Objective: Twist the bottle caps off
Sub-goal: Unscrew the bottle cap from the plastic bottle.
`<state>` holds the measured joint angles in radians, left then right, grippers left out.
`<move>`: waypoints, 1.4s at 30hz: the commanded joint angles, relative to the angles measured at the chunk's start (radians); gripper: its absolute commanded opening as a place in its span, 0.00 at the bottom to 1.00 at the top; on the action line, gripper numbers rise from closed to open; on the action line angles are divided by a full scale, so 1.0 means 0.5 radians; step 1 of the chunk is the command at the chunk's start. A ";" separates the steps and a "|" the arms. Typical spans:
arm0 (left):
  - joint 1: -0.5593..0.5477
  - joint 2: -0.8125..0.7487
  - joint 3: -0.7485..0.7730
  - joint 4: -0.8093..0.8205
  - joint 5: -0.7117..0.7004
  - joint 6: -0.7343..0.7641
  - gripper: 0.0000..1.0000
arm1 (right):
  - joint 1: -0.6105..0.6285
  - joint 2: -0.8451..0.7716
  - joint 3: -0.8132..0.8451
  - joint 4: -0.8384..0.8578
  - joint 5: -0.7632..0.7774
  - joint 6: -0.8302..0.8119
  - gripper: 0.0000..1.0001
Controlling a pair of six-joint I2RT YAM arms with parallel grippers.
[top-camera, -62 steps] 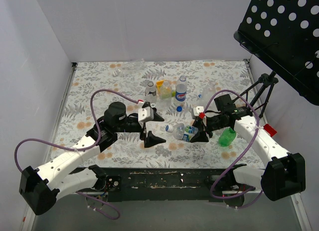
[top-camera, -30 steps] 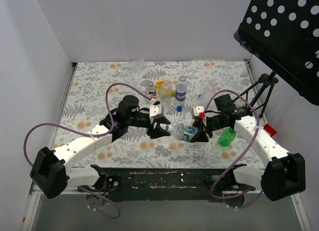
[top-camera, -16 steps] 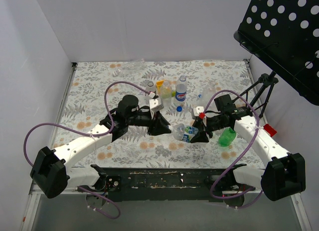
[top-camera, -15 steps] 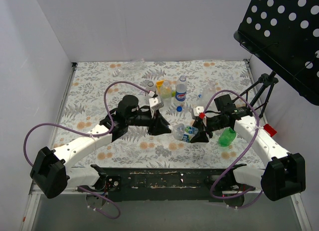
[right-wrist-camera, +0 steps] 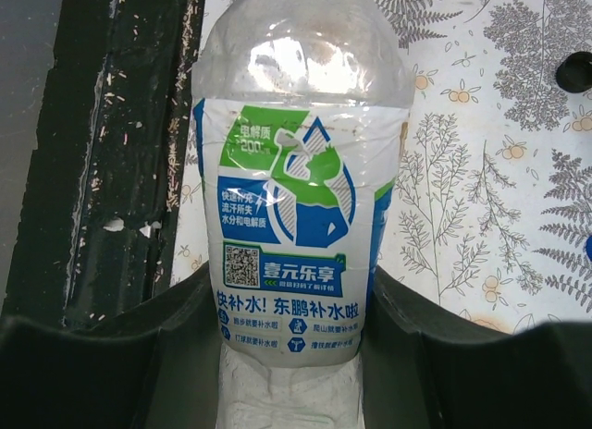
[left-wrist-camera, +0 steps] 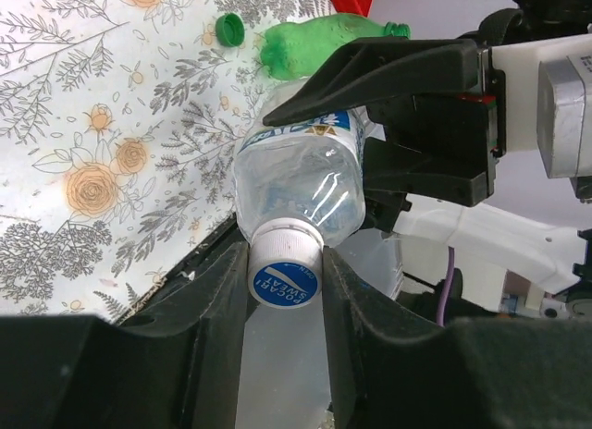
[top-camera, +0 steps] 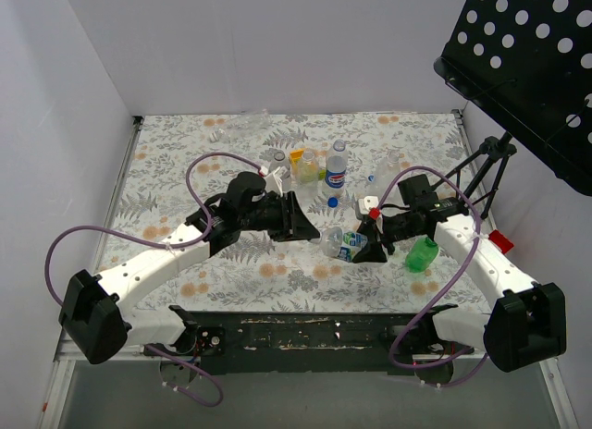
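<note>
Landmark: we place everything from the labelled bottle, which is held on its side between the two arms over the near middle of the flowered table.
Right gripper: we see the right gripper clamped on the labelled bottle's body, one finger on each side of the label.
Left gripper: the left gripper is clenched on the white cap, with a finger pressed against each side of it.
White cap: it sits on the labelled bottle's neck, its blue printed top facing the left wrist camera.
Green bottle: the green bottle lies on the table just right of the labelled bottle, past the right gripper.
Green cap: we find the green cap loose on the table, beyond the labelled bottle's base end.
Standing bottles: the standing bottles are grouped upright behind the labelled bottle.
Blue cap: the blue cap lies between the labelled bottle and that group.
Clearance: we see the labelled bottle held clear of the table.
</note>
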<state>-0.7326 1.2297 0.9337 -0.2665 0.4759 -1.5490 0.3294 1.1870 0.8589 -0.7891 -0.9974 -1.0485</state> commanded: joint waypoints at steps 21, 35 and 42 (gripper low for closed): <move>0.011 -0.702 -0.343 0.251 0.631 2.536 0.98 | 0.001 -0.033 0.006 -0.002 -0.091 -0.014 0.14; 0.005 -0.300 -0.272 0.521 0.662 2.487 0.86 | 0.001 -0.033 -0.009 0.017 -0.095 -0.014 0.15; 0.005 -0.177 -0.238 0.521 0.705 2.435 0.70 | 0.001 -0.030 -0.009 0.014 -0.098 -0.011 0.15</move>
<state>-0.7288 1.1290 0.7719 -0.0219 0.8040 -0.3233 0.3290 1.1866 0.8585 -0.7853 -1.0058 -1.0500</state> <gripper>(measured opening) 0.731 0.550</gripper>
